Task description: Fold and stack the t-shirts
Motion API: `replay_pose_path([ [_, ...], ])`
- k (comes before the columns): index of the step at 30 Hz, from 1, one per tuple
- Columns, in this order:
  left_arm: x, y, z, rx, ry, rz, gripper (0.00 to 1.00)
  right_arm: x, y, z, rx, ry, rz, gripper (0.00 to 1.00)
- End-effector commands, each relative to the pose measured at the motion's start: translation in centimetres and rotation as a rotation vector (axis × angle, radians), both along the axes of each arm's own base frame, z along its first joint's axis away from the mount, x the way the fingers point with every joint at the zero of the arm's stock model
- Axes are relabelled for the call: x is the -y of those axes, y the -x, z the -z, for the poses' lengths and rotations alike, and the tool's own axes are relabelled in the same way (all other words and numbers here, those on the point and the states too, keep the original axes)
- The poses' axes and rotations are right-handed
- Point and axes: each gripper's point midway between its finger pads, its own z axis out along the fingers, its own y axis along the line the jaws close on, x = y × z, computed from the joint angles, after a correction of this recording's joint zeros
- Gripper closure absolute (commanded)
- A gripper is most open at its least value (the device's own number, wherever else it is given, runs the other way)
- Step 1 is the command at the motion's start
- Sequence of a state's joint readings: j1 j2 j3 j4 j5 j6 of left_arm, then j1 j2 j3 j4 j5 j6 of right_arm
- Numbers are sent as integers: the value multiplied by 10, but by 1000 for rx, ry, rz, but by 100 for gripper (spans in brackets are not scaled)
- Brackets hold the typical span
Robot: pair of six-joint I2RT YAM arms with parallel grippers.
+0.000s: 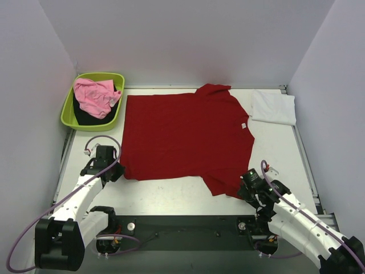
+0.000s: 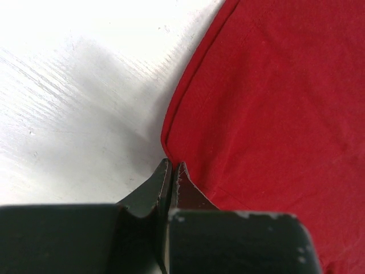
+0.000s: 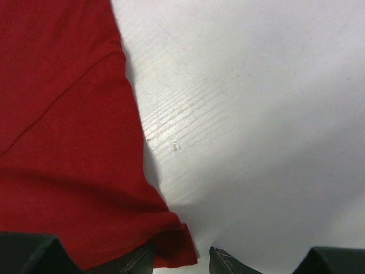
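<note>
A deep red t-shirt [image 1: 185,134] lies spread flat across the middle of the white table [image 1: 171,197]. Its hem is to the left and its collar, with a small white label, is to the right. One short sleeve points to the far wall and the other toward the arm bases.

At the shirt's near left corner, the left gripper [image 1: 111,170] sits low on the hem. In the left wrist view its dark fingers [image 2: 154,188] are pressed together, tips right at the stitched edge where the hem turns the corner. The claw is closed, but the view does not show whether any cloth is pinched between the tips.

At the shirt's near sleeve, the right gripper [image 1: 246,191] rests at the cuff. In the right wrist view its fingers [image 3: 225,260] stand apart, so this claw is open. The sleeve's red corner lies between them and under the inner one, with bare table under the outer one.

Just beyond the shirt's collar end, at the far right corner, a white t-shirt [image 1: 274,107] lies folded into a neat rectangle. It is near the far sleeve but apart from it.

Off the shirt's far left corner, just beside the hem, stands a lime-green tub [image 1: 68,117]. In it a crumpled pink t-shirt [image 1: 96,96] is heaped on top of a black t-shirt [image 1: 85,117].
</note>
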State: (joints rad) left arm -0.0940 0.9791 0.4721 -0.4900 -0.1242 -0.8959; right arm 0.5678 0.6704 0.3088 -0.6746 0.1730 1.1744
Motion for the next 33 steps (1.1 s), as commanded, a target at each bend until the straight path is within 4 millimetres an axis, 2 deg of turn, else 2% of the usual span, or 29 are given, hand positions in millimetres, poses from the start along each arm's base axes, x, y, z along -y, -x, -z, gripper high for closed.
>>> replay_pose_path([
  [1, -2, -9, -12, 49, 1, 8, 100, 4, -1, 3, -11, 22, 16, 57],
  [5, -2, -9, -12, 47, 7, 9, 100, 3, -2, 3, -21, 28, 8, 58],
  [8, -2, -9, -13, 50, 6, 8, 100, 3, -2, 3, -29, 32, 6, 64],
  [19, -5, -4, -9, 46, 17, -2, 100, 1, -2, 2, -60, 48, -19, 87],
  [23, -5, -3, -8, 46, 18, -1, 100, 2, -2, 2, -74, 55, -24, 100],
  [28, -5, -4, -11, 48, 25, 4, 100, -1, -7, -2, -57, 46, -36, 100],
  [33, -6, -3, -22, 60, 20, 4, 100, -2, -17, -29, 24, 35, -61, 100],
])
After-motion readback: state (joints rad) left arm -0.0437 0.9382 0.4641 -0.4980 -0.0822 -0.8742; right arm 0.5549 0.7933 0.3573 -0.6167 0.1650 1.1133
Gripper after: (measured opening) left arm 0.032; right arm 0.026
